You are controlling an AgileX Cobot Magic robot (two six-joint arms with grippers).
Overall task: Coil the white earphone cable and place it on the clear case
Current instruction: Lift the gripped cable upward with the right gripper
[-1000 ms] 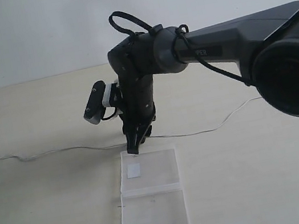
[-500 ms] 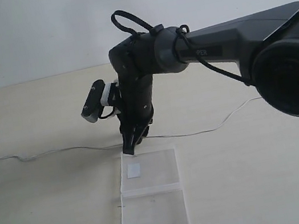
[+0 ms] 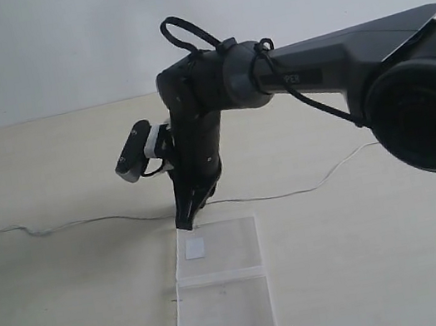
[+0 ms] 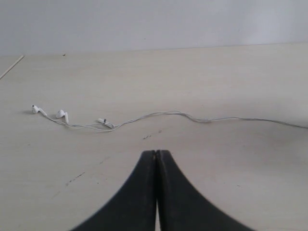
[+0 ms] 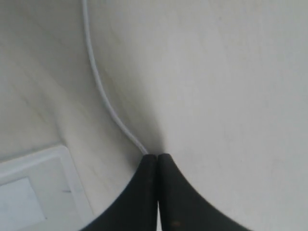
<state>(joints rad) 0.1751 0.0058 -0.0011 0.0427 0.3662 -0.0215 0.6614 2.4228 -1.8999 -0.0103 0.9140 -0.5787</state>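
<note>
The right arm reaches in from the right, wrist bent steeply down; the right gripper (image 3: pixel 185 218) is pinched shut on the white earphone cable (image 3: pixel 85 223) at the table (image 3: pixel 386 252), just beside the far edge of the clear case (image 3: pixel 225 250); the cable trails flat to both sides; the left gripper (image 4: pixel 156 153) hovers closed and empty, the earbuds (image 4: pixel 61 114) lying well ahead of it

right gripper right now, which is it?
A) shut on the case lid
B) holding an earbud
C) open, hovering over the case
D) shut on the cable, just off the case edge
D: in the right wrist view the right gripper has its jaws together, and the white earphone cable runs straight into the tips. The clear case lies just beside them, untouched.
</note>
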